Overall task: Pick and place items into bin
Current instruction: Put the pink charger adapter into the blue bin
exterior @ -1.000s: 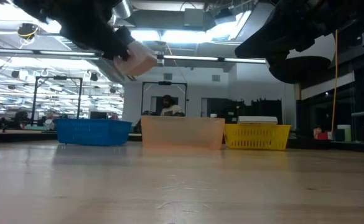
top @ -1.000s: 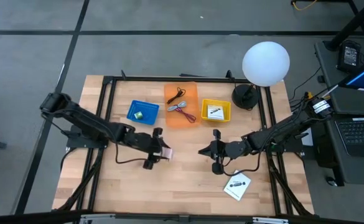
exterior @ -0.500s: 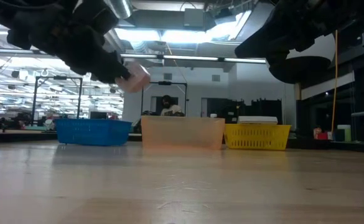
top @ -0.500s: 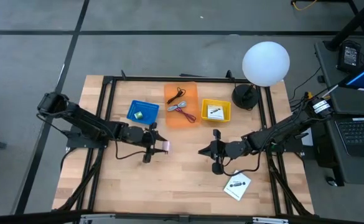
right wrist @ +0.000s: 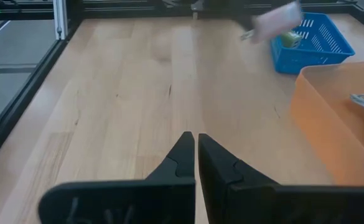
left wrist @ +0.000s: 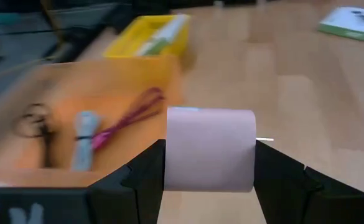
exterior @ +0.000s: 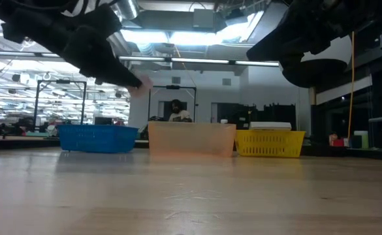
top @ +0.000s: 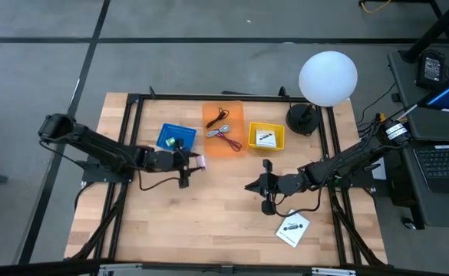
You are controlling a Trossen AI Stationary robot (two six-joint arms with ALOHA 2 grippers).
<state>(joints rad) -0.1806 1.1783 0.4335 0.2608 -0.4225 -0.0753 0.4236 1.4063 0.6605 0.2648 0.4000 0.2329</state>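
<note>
A pale pink block hangs above the table, with my left gripper shut on it. It is just to the near side of the gap between the blue bin and the orange bin. The blue bin holds a small green piece. The orange bin holds thin black and reddish cables. A white card lies in the yellow bin. Another white card lies flat on the table near the front right. My right gripper is shut and holds nothing at mid-table. My left gripper pinches the pink block by its two opposite sides between the two fingers. The fingers come from the table's left, slanting a little downward. The block is lifted clear of the table, its broad face toward the wrist camera.
A white globe lamp on a black base stands at the far right corner. A black frame runs along the table's edges. Bare wood lies between the grippers and the front edge.
My left gripper has carried the pink block toward the table's far edge, closer to the blue and orange bins, and has sunk a little while tipping. The block stays in its hold, clear of the table.
</note>
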